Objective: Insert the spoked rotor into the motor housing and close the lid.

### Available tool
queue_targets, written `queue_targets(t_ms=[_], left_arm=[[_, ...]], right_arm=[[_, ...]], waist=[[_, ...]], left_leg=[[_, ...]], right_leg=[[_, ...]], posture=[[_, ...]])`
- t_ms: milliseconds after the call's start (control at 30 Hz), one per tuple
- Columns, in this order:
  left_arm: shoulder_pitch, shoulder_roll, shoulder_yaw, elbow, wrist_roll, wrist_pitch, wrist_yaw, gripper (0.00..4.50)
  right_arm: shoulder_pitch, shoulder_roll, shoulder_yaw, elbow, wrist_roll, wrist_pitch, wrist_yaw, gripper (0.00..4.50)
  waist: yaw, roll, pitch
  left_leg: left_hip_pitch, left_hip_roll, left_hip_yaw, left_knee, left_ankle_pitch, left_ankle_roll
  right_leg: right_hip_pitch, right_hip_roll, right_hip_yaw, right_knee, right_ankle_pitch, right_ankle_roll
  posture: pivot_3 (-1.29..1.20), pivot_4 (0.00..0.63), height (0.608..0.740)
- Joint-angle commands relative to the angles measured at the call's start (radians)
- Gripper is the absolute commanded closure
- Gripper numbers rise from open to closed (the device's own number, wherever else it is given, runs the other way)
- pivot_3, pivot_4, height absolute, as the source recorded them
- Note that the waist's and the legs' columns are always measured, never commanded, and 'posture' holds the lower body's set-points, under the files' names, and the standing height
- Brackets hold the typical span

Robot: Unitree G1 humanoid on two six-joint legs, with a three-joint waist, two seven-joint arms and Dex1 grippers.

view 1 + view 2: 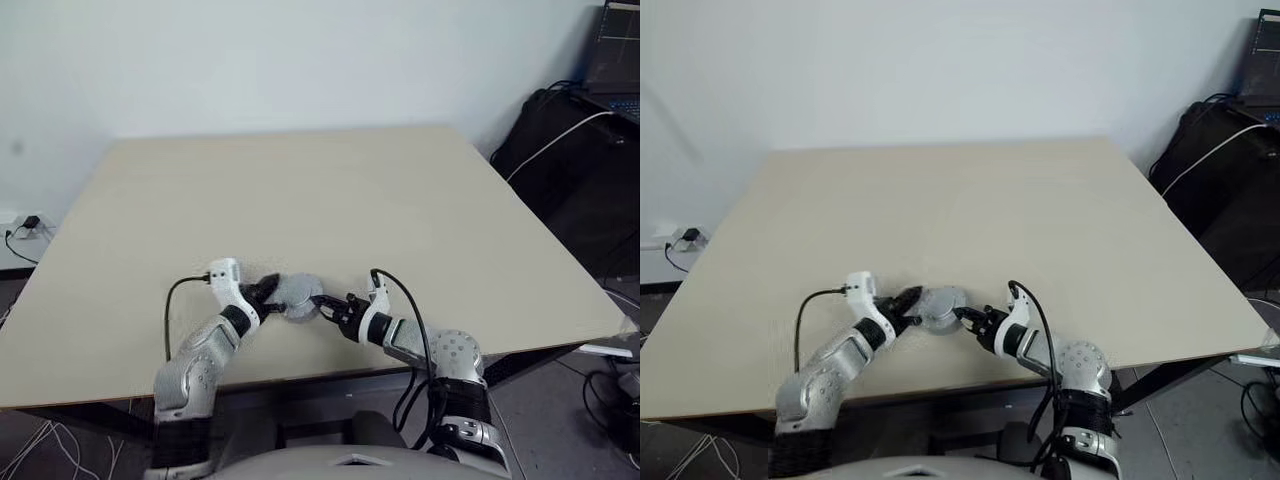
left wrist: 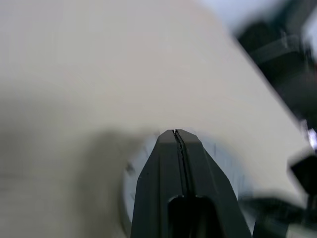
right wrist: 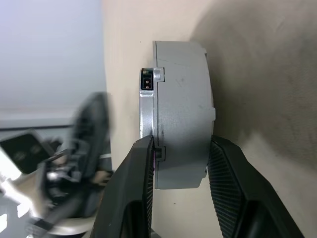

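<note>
A round grey motor housing (image 1: 293, 293) sits near the table's front edge, between my two grippers. In the right wrist view it appears edge-on: a thick grey body (image 3: 183, 109) with the thin lid (image 3: 147, 111) flat against one face. My right gripper (image 3: 181, 148) is shut on this stack, one finger on each flat face. My left gripper (image 1: 266, 293) is shut with nothing between its fingers (image 2: 176, 148), its tip right at the housing's other side. The spoked rotor is hidden.
The beige table (image 1: 300, 180) stretches far ahead of the arms. Off its right side stand black bags (image 1: 570, 160) with a white cable, and a laptop (image 1: 615, 50). A wall socket with a plug (image 1: 28, 225) is low on the left.
</note>
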State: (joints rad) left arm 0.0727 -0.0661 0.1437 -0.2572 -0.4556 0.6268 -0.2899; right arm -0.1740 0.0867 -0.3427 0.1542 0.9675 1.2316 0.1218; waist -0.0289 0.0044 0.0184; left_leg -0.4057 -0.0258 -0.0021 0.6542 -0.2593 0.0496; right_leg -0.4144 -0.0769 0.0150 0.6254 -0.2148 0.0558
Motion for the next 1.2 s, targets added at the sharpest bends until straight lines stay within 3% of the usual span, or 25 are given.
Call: queue_targets(t_ms=[33,100,200,367,600,1167,1200], left_arm=[[0.063,-0.047,0.040,-0.112,-0.080,-0.023,0.051,4.50],[0.127,-0.068,0.045,-0.143,-0.151,-0.011,0.047,4.50],[0.211,-0.146,0.094,-0.130,-0.376,0.011,0.061,3.88],[0.324,-0.186,0.018,-0.094,-0.617,0.023,0.049,2.25],[0.328,-0.178,-0.025,-0.064,-0.799,-0.043,0.031,0.00],[0.293,-0.142,-0.115,0.008,-0.954,-0.126,0.051,0.00],[0.293,-0.141,-0.119,0.010,-0.960,-0.130,0.052,0.17]], right_arm=[[0.016,0.096,-0.001,-0.066,0.066,-0.006,-0.019,3.25],[0.015,0.097,-0.011,-0.075,0.090,-0.004,-0.033,3.25],[0.008,0.110,-0.029,-0.097,0.152,-0.004,-0.055,3.28],[-0.012,0.124,-0.020,-0.144,0.268,-0.006,-0.087,3.28],[-0.024,0.105,0.031,-0.164,0.376,-0.010,-0.141,3.28],[0.048,-0.005,0.178,-0.206,0.585,0.041,-0.211,3.28],[0.050,-0.009,0.181,-0.206,0.593,0.038,-0.217,3.28]], waist=[[0.004,0.001,0.000],[0.006,0.001,0.001],[0.006,0.001,0.002],[0.003,0.001,0.008],[0.001,0.002,0.012],[0.000,0.001,0.012],[0.000,0.001,0.012]], left_leg=[[-0.001,0.000,0.000,0.000,0.000,0.000],[-0.002,0.000,0.000,0.000,0.000,0.000],[-0.005,-0.001,0.000,0.001,0.002,0.004],[-0.006,-0.001,0.000,0.002,0.002,0.007],[-0.006,0.000,0.000,0.006,0.002,0.007],[-0.005,0.000,0.001,0.009,0.002,0.008],[-0.004,0.000,0.001,0.009,0.002,0.008]], right_leg=[[-0.001,0.000,0.000,0.000,0.000,0.000],[-0.002,0.000,-0.001,0.000,-0.001,-0.001],[-0.003,0.000,-0.002,-0.001,-0.001,-0.001],[-0.004,0.000,-0.003,-0.002,-0.001,0.000],[-0.008,0.002,-0.005,-0.001,-0.003,0.003],[-0.001,0.008,-0.004,-0.001,-0.004,0.004],[-0.001,0.008,-0.004,-0.001,-0.004,0.004]], posture=[[0.00,0.000,0.740],[0.00,0.000,0.740],[0.00,0.000,0.740],[0.00,0.000,0.740],[0.00,0.000,0.740],[0.00,0.000,0.740],[0.00,0.000,0.740]])
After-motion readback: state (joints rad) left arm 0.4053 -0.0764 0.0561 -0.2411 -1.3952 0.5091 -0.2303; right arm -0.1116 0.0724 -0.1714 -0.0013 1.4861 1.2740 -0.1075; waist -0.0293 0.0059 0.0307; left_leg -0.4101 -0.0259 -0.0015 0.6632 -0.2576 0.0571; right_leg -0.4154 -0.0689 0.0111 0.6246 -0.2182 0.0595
